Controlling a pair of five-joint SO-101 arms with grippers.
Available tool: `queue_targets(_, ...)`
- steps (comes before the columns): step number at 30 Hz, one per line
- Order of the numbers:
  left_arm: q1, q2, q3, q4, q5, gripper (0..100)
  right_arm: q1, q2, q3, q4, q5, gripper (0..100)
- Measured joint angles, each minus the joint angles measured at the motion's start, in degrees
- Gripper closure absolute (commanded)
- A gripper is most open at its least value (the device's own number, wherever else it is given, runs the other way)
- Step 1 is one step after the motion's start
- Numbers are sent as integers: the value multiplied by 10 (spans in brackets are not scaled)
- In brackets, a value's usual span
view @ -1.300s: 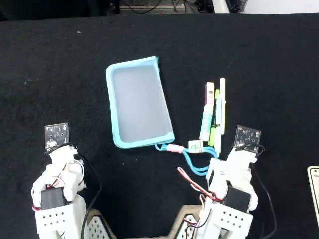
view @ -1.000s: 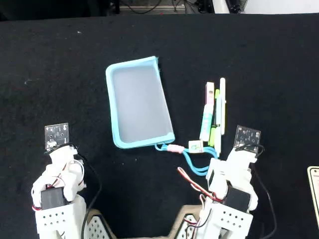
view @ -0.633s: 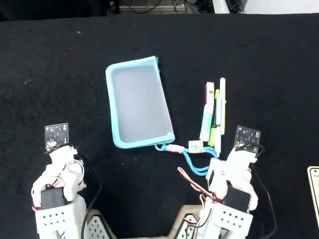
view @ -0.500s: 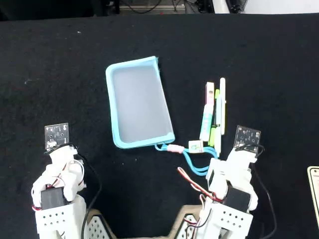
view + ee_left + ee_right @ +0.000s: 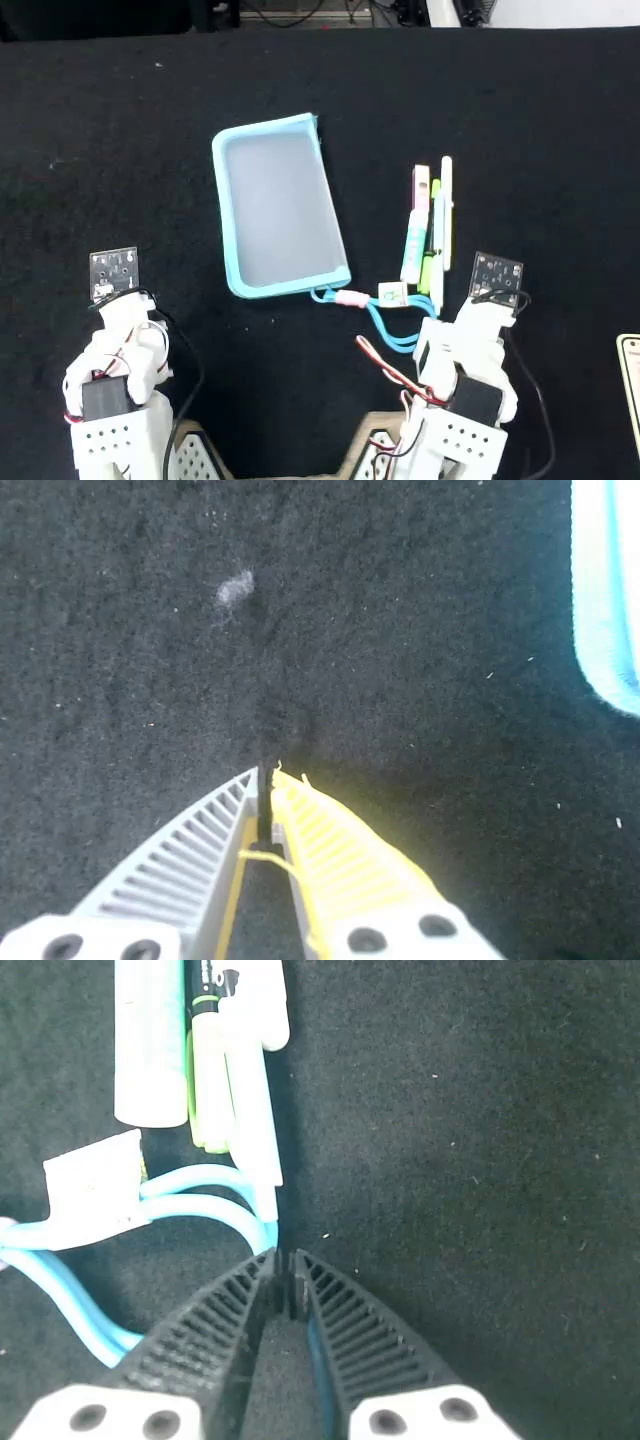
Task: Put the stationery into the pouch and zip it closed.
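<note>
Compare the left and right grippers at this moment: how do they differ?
The left gripper has a grey and a yellow finger; the right gripper has two black ones. The left gripper sits over bare black cloth; the right gripper's tips are close to the pens and blue strap. Both are shut and hold nothing.

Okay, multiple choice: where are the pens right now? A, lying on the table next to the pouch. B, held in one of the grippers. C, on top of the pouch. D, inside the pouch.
A: the pens lie bundled together on the black table, off to one side of the light blue pouch and apart from it.
</note>
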Motion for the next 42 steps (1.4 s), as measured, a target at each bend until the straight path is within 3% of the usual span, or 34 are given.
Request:
queue_targets(17, 0, 0, 0, 0, 0, 968, -34, 0, 0, -4, 0, 983)
queue_targets(22, -1, 0, 0, -4, -1, 967, -55, 0, 0, -147, 0, 983)
queue_targets(26, -9, 0, 0, -100, -4, 967, -61, 0, 0, -311, 0, 983)
queue_targets(29, -35, 0, 0, -206, -4, 967, -58, 0, -3, -377, 40, 983)
queue_targets(32, -65, 0, 0, -282, -44, 969, -24, 0, -36, -375, 111, 983)
queue_targets(37, -102, 0, 0, -314, -197, 970, -5, 0, -113, -331, 198, 983)
queue_targets(40, -103, 0, 0, -345, -208, 967, -5, 0, -151, -327, 207, 983)
queue_targets(42, -102, 0, -6, -379, -178, 967, -18, 0, -178, -327, 210, 983)
